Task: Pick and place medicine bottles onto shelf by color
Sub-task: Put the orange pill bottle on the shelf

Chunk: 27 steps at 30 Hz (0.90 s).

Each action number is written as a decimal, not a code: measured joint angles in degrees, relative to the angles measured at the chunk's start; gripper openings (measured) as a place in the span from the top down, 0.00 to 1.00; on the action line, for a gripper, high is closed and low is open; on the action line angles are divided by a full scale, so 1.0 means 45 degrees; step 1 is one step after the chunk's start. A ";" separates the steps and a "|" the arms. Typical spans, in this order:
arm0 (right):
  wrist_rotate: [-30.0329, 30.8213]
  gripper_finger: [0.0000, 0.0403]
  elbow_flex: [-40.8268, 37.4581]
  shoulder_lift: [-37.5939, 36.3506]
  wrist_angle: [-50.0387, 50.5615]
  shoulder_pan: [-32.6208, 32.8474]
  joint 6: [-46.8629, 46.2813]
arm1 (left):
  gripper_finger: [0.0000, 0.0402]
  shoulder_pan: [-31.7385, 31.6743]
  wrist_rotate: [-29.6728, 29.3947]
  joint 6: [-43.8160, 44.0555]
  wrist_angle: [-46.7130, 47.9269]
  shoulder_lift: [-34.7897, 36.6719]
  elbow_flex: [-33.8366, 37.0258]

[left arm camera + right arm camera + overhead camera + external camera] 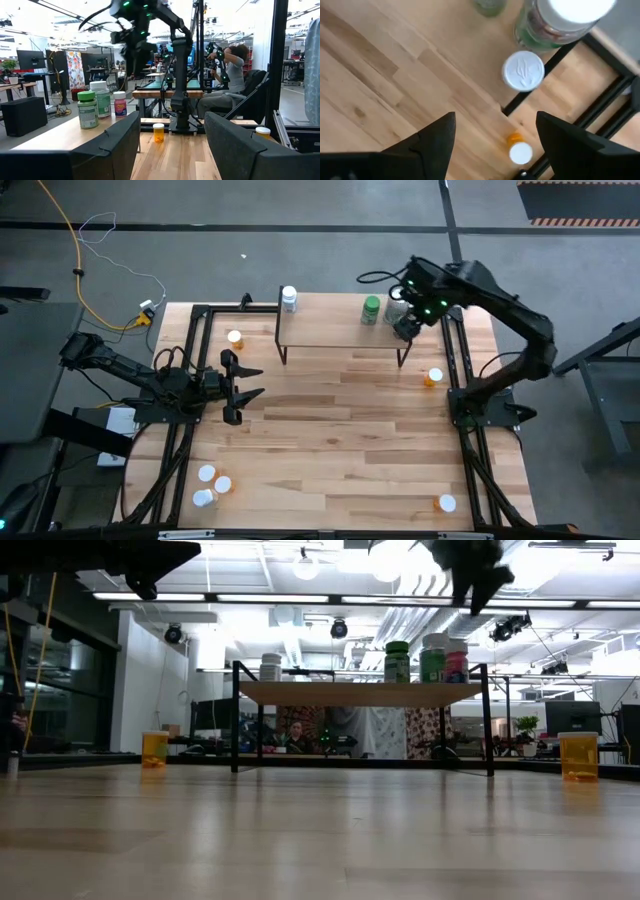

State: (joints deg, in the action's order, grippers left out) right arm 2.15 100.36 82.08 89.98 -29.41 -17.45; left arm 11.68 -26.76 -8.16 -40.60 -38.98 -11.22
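The shelf (340,332) stands at the table's far middle on thin black legs. On its left end stands a white bottle (270,667). On its right end stand a green bottle (397,662), a green bottle with a white cap (433,658) and a pinkish white-capped bottle (523,70). My right gripper (405,328) hangs open above that right end, pointing steeply down, with nothing between its fingers (435,140). Orange bottles stand on the table beside the shelf, one to its left (234,338) and one to its right (433,377). My left gripper (245,385) waits open at the table's left.
Three bottles (210,485) stand together at the table's near left corner and one (447,503) at the near right. Black frame rails (455,360) run along both sides of the table. A person (232,65) sits beyond the table's right side.
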 joint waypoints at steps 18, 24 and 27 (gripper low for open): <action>0.0874 0.34 -1.5558 -0.8750 -1.8870 0.7781 -0.0231 | 0.47 -0.0005 0.0000 -0.0199 0.0000 0.0000 0.0000; 0.1952 0.34 -1.7803 -0.8728 -2.4596 0.7965 0.1857 | 0.47 -0.0001 -0.0024 0.0112 0.0136 -0.0005 0.0000; 0.2027 0.34 -1.8209 -0.8733 -2.5567 0.7965 0.1899 | 0.47 -0.0005 -0.0255 0.0282 0.0117 -0.0005 0.0000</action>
State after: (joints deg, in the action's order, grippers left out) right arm 11.27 18.42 42.79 -25.08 6.44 -8.91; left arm 11.66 -27.91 -6.90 -40.07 -39.00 -11.22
